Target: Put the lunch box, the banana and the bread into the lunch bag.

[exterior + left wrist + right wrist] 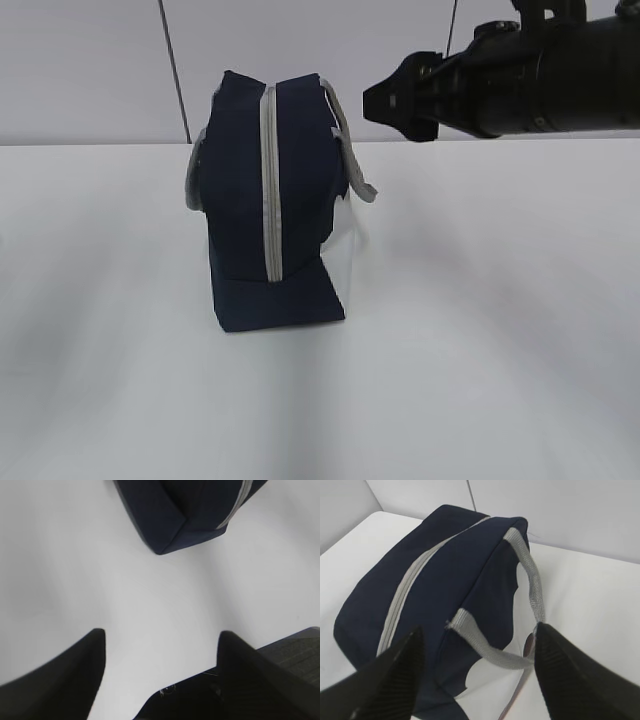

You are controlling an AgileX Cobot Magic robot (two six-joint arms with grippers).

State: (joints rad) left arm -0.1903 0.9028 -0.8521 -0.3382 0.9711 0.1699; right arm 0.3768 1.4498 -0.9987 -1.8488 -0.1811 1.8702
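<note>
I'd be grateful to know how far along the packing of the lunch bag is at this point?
Nothing visible confirms packing: the lunch bag stands on the table with its grey zipper apparently closed, and no lunch box, banana or bread shows in any view. In hand: nothing; the right gripper hangs open above the bag's handle, the left gripper open over bare table. Whether the food is already inside, I cannot tell.
</note>
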